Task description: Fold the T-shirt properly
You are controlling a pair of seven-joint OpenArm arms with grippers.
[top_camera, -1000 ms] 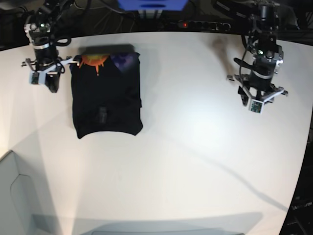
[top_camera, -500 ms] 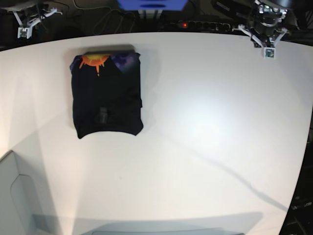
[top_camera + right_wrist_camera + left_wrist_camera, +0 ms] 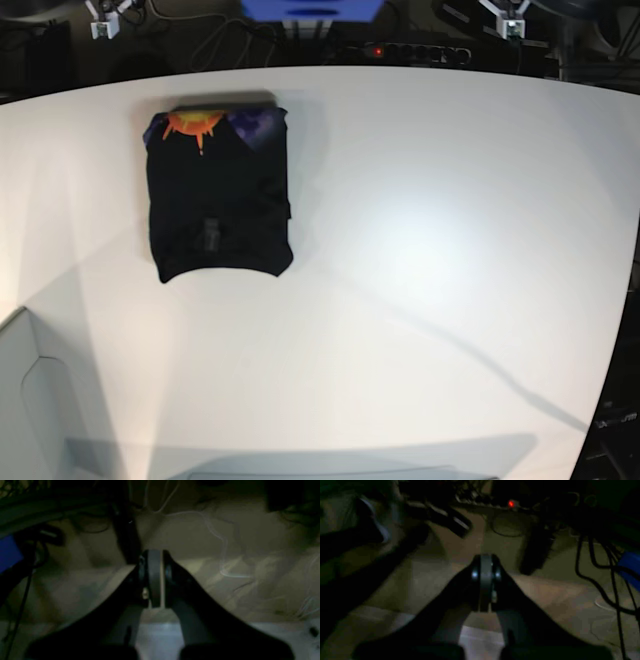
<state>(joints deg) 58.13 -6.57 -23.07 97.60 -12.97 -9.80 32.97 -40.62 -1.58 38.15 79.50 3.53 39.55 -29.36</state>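
Lying as a compact rectangle at the far left of the white round-edged table (image 3: 420, 250) in the base view, the black soft-fabric T-shirt with an orange sun print (image 3: 218, 195) looks fully folded; leaving it untouched seems best. No writing is legible. Left wrist view: left gripper (image 3: 485, 580) clenched, empty. Right wrist view: right gripper (image 3: 153, 577) clenched, empty.
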